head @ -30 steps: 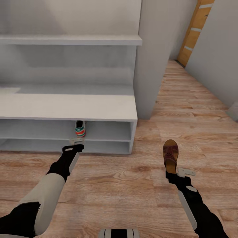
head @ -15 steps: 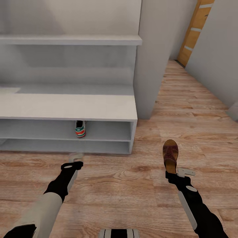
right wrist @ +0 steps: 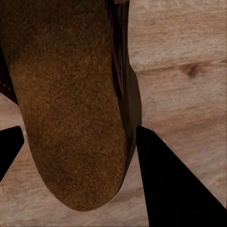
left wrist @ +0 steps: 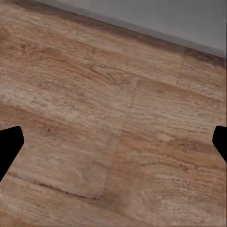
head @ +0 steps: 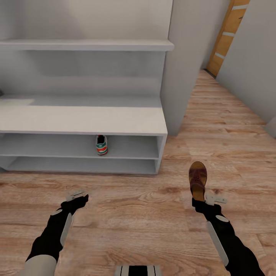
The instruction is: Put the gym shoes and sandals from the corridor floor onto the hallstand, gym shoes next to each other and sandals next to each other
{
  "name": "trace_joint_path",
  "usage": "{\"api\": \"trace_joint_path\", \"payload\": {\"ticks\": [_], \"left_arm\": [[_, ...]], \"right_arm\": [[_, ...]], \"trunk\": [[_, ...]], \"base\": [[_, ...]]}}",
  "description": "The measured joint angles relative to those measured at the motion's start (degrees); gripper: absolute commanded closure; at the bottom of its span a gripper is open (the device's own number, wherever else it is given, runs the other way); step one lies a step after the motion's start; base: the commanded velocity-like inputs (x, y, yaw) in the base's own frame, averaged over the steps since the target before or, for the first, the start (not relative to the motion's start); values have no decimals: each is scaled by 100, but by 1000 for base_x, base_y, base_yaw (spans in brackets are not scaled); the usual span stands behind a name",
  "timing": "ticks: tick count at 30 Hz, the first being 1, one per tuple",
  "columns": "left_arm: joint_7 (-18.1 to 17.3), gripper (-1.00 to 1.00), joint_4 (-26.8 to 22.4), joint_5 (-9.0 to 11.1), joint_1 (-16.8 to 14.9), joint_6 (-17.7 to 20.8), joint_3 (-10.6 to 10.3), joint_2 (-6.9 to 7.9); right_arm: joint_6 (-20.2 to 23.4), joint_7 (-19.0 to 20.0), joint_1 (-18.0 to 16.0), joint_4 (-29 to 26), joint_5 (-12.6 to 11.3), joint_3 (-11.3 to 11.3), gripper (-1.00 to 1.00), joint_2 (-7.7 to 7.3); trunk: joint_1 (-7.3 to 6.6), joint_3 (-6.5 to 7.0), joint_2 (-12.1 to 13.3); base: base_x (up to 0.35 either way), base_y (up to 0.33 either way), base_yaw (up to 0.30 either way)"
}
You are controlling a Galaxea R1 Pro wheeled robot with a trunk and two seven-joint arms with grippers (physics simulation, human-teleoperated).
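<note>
Nearest me, the left end effector (head: 78, 195) is hovering over the wooden floor (head: 153, 214), its fingers (left wrist: 9, 146) spread wide with bare planks between them. The right end effector (head: 205, 199) is pinching the heel of a brown sandal (head: 197, 179), whose toe is pointing away from it toward the wall. Beyond the left end effector, a gym shoe (head: 101, 145) is sitting on the upper open shelf of the grey shoe rack (head: 84, 119), heel facing outward. Farther off past the right end effector, a wooden door (head: 226, 34) is showing.
</note>
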Motion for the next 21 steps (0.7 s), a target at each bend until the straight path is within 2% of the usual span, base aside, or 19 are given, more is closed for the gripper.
{"api": "trace_joint_path", "payload": {"ticks": [6, 13, 21], "left_arm": [[-104, -100, -598, 6, 58, 1, 120, 0], [-116, -100, -660, 3, 261, 3, 98, 0], [-108, -100, -700, 1, 300, 52, 91, -8]], "right_arm": [[0, -4, 0, 0, -2, -5, 100, 1], [0, 2, 0, 0, -3, 3, 100, 1], [0, 5, 2, 5, -4, -2, 100, 1]], "trunk": [[0, 0, 0], [0, 0, 0], [0, 0, 0]], "base": [[-127, 308, 0], [28, 323, 0], [11, 325, 0]]}}
